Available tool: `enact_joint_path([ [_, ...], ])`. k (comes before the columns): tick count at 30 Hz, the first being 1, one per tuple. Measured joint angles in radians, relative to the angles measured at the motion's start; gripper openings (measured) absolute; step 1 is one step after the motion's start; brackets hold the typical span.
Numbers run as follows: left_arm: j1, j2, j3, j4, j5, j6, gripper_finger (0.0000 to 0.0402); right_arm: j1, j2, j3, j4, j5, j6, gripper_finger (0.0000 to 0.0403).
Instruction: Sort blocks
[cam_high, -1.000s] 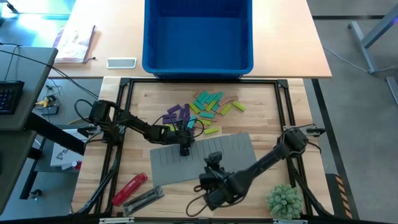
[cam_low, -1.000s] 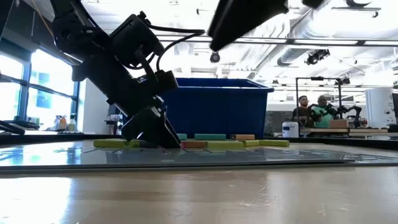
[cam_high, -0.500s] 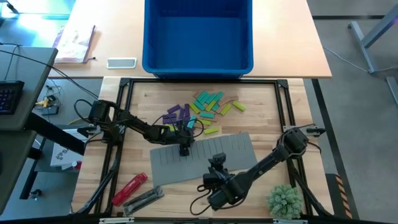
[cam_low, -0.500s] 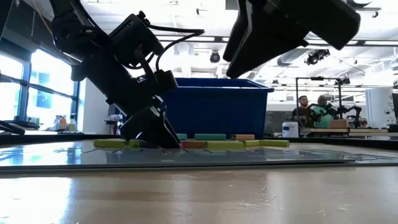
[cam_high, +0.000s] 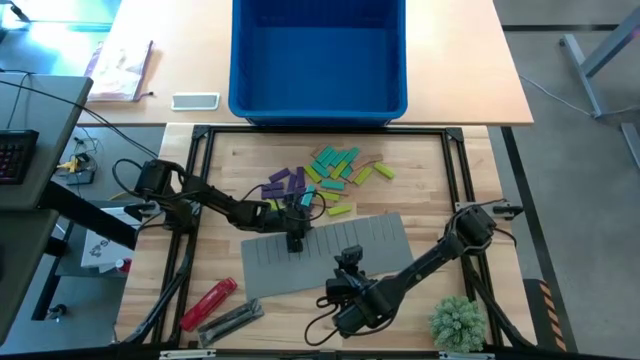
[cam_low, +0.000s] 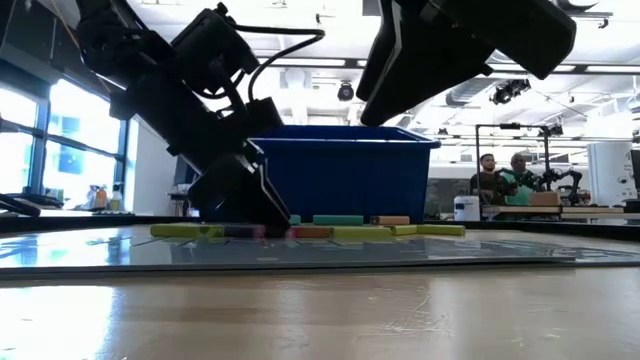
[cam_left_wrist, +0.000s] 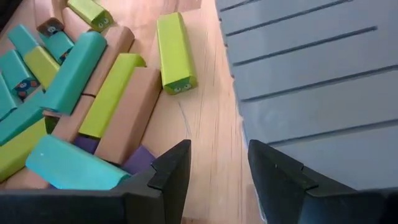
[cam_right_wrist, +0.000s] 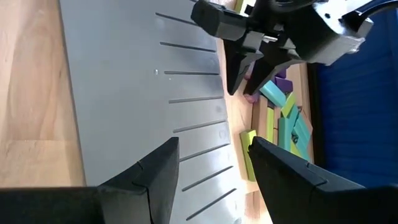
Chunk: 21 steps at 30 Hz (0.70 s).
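Blocks (cam_high: 320, 178) lie in a loose heap of purple, teal, lime and tan on the wooden counter (cam_high: 420, 170) in the high view, between the blue bin (cam_high: 319, 58) and the grey mat (cam_high: 320, 252). The left gripper (cam_high: 296, 238) points down at the mat's far edge, just beside the heap; the right gripper (cam_high: 348, 266) hangs over the mat's near part. A red tool (cam_high: 208, 303) and a small green plant (cam_high: 457, 322) sit at the near corners.

In the low view, the left gripper (cam_low: 262, 215) reaches down to the row of blocks (cam_low: 340, 227) in front of the bin (cam_low: 345, 175), while the right arm's wrist (cam_low: 460, 45) stays high.

The left wrist view shows its fingers (cam_left_wrist: 171, 171) parted over bare wood, gripping nothing, with blocks (cam_left_wrist: 106, 93) just beside one fingertip and the mat (cam_left_wrist: 311, 74) beside the other.

The right wrist view shows its fingers (cam_right_wrist: 155, 168) spread apart and empty above the mat (cam_right_wrist: 124, 93), with the left gripper (cam_right_wrist: 249, 71) and blocks (cam_right_wrist: 280, 118) beyond.
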Motion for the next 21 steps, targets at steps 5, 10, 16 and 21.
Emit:
enact_joint_path([
  [5, 0.000, 0.000, 0.000, 0.000, 0.012, 0.000, 0.0145, 0.000, 0.000, 0.000, 0.003, -0.013, 0.000, 0.0183],
  [10, 0.001, 0.000, 0.001, 0.002, 0.016, 0.000, 0.0145, 0.000, 0.000, 0.000, 0.003, -0.013, 0.000, 0.0183],
  [16, 0.001, -0.002, 0.002, -0.030, 0.014, 0.007, 0.0145, 0.000, 0.002, 0.000, 0.013, -0.028, 0.018, 0.0183],
  [21, 0.012, -0.002, 0.003, -0.057, 0.011, -0.003, 0.0145, 0.000, 0.050, 0.000, 0.046, -0.061, 0.035, 0.0183],
])
